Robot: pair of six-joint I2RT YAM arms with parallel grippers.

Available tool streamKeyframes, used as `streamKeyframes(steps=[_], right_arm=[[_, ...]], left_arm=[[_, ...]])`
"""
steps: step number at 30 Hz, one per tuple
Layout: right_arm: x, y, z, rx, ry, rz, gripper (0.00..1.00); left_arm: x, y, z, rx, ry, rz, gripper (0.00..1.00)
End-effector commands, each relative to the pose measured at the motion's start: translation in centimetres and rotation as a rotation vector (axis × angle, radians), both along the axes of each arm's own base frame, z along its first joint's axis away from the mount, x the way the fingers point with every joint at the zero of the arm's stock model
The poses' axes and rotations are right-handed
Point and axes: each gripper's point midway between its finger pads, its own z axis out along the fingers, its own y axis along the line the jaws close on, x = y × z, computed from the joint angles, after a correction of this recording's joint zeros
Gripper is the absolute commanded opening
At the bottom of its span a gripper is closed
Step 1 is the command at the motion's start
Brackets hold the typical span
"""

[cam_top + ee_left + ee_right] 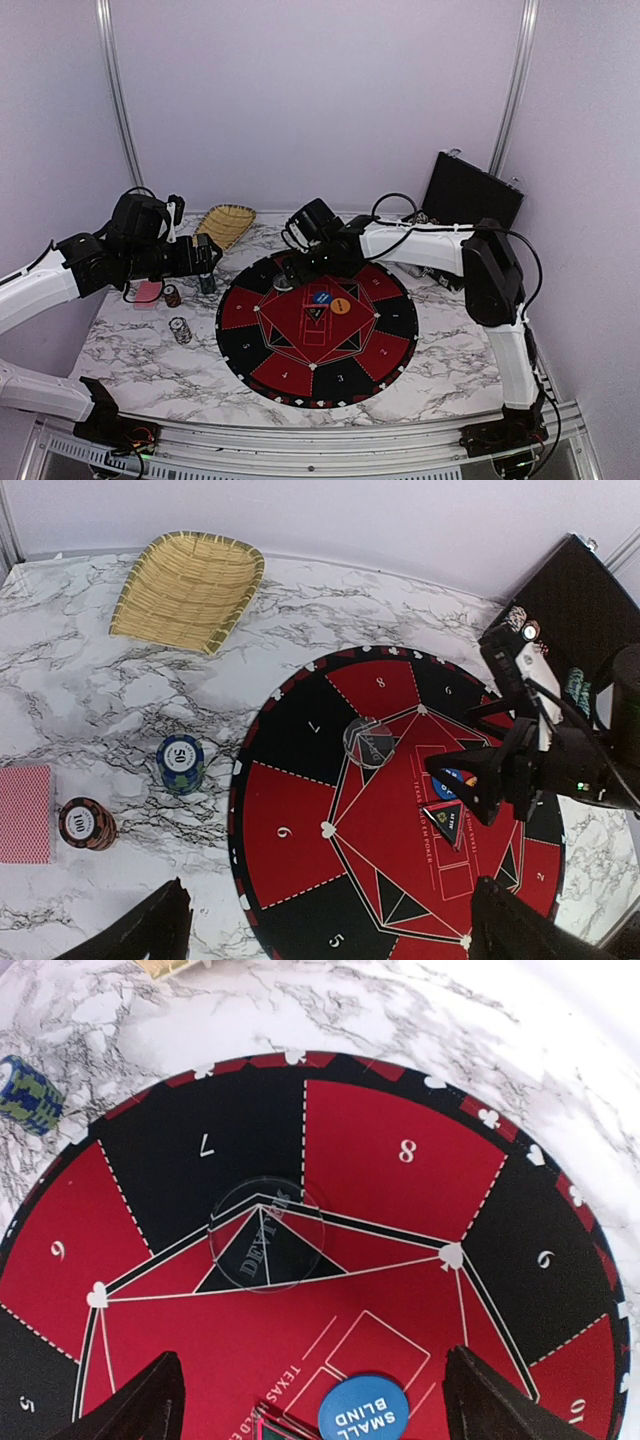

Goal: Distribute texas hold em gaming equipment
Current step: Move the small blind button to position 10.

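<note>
The clear disc [265,1235] lies on the round red-and-black mat [400,1150] by sector 7. A blue "small blind" disc [362,1408] lies near the mat's centre, with an orange disc [341,306] beside it. My right gripper [315,1405] is open and empty, hovering above the mat between the clear and blue discs. My left gripper [330,935] is open and empty over the mat's left edge. Left of the mat stand a blue chip stack [181,763], a red-brown chip stack [87,823] and pink-backed cards [25,813]. A third chip stack [180,330] stands nearer me.
A woven basket [188,590] sits at the back left of the marble table [150,360]. The open black case [472,192] stands at the back right. The right arm [420,240] reaches across the mat's far edge.
</note>
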Motion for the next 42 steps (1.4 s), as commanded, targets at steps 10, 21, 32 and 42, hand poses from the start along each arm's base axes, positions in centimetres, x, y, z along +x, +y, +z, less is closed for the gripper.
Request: streamKeyframes(steps=[10,21,32,42], right_arm=[[-0.3,-2.5,-1.2,-0.016,0.015,-0.046,0.75],[0.0,-4.1,-5.8,-0.043,0.086,-0.099,0.71],[-1.1,-4.8,-7.3,-0.045,0.122,-0.1,0.67],[-2.3,-5.7,-7.2,-0.028,0.142,-0.109,0.6]], left_arm=[[0.1,0.0,1.3,-0.028,-0.018,0.008,0.99],[0.2,0.0,1.2,-0.026,-0.016,0.005,0.99],[0.3,-0.3,0.9,-0.026,-0.005,0.0,0.99],[0.4,-0.4,0.6,-0.024,0.0,0.002,0.99]])
